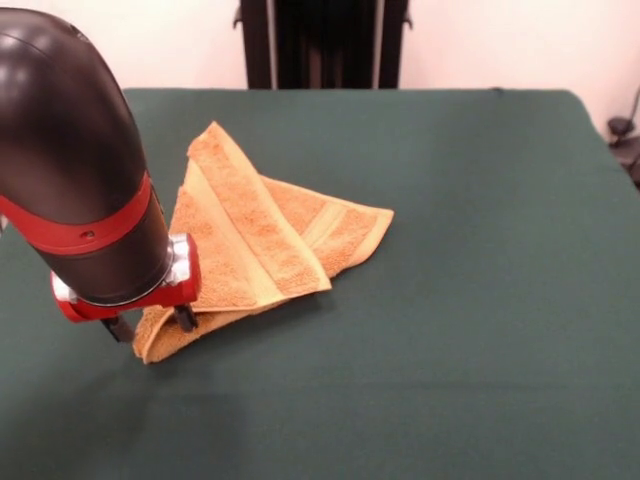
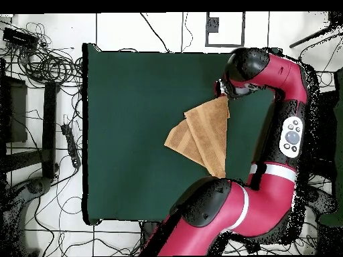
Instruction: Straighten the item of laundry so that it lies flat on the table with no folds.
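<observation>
Towel (image 1: 262,243), one, folded; one pincer (image 1: 152,325) at its corner

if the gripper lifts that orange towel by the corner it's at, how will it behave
The towel is likely floppy: it lies folded over itself in soft layers on the table, so lifted by the corner at the gripper it should drape and partly unfold. Its looped terry surface against the cloth tabletop suggests it would drag and bunch rather than slide. It probably is light.
</observation>
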